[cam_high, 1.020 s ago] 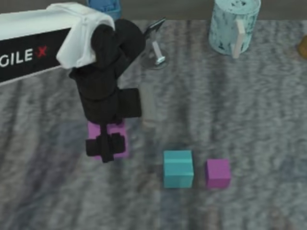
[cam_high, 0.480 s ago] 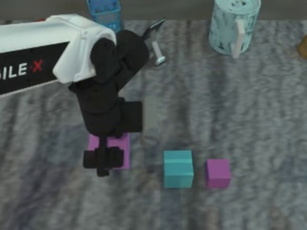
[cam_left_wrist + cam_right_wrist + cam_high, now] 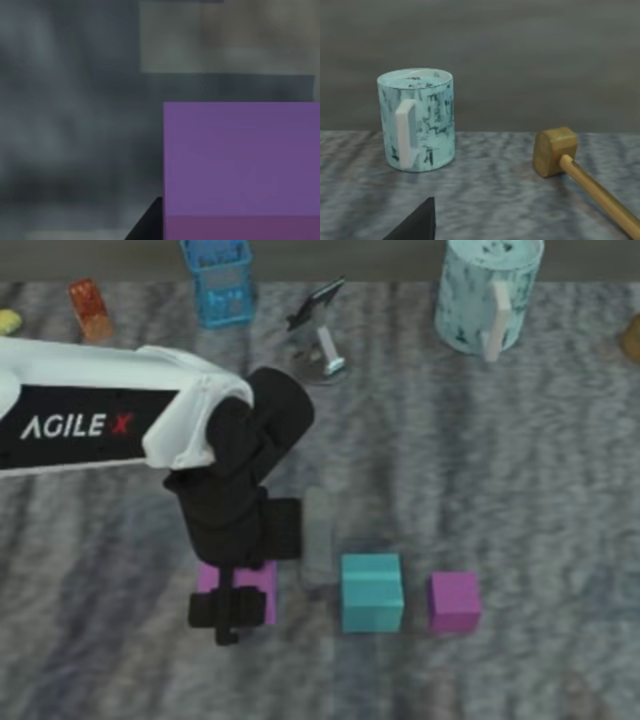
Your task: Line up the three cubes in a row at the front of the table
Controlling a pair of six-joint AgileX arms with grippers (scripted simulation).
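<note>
- Already, two of the three cubes sat side by side near the front of the table (image 3: 520, 490): the teal cube (image 3: 372, 591) and, just to its right, the small magenta-purple cube (image 3: 455, 601).
- My left gripper (image 3: 228, 608) was right over the light-purple cube (image 3: 255, 590), just left of the teal one and roughly level with it.
- I could not tell whether my fingers were open or clamped on that cube; the left wrist view showed its purple face close up, nothing more.
- My right arm was parked out of the top view, its wrist camera facing a speckled mug (image 3: 417, 120) and a wooden mallet (image 3: 557, 151).
- By my judgement, what was left was to settle the light-purple cube in line and let go.
</note>
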